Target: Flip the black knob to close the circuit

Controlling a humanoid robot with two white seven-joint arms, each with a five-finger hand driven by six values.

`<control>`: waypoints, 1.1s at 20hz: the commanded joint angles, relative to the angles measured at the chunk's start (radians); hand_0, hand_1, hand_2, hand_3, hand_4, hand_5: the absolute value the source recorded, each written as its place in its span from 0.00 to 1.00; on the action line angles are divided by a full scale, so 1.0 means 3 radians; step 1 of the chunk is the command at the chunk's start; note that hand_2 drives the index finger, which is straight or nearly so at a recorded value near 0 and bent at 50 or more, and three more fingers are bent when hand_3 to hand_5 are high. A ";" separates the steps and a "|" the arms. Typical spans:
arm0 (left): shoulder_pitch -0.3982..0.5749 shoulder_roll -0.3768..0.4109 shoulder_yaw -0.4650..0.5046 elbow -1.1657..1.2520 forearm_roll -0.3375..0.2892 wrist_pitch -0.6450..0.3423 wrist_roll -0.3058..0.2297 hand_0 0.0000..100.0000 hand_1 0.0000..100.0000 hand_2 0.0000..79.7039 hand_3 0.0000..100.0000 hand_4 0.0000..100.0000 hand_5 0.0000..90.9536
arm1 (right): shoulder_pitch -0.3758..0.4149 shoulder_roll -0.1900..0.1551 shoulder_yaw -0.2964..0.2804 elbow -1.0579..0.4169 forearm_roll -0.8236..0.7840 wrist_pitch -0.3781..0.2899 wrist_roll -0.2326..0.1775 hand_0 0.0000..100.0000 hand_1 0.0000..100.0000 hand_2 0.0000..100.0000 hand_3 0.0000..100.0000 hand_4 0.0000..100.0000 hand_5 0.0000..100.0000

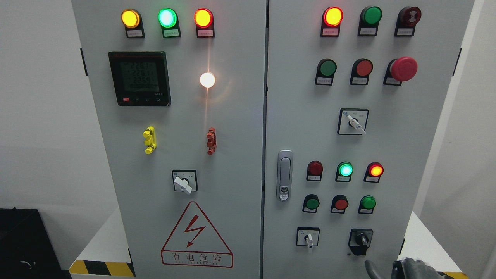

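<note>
A grey cabinet (240, 128) stood on a white platform (106, 242), whose hazard-striped edge (101, 268) showed at seven o'clock.

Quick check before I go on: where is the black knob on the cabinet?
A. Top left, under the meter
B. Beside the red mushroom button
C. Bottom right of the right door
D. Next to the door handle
C: the black knob sits at the right door's lower right, just above the right hand.
</note>
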 commanded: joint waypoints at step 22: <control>0.0000 0.0000 0.0000 0.0000 0.0000 0.0000 0.0002 0.12 0.56 0.00 0.00 0.00 0.00 | 0.1318 -0.0054 0.0482 -0.0801 -0.3176 -0.0066 -0.0684 0.00 0.01 0.33 0.53 0.51 0.43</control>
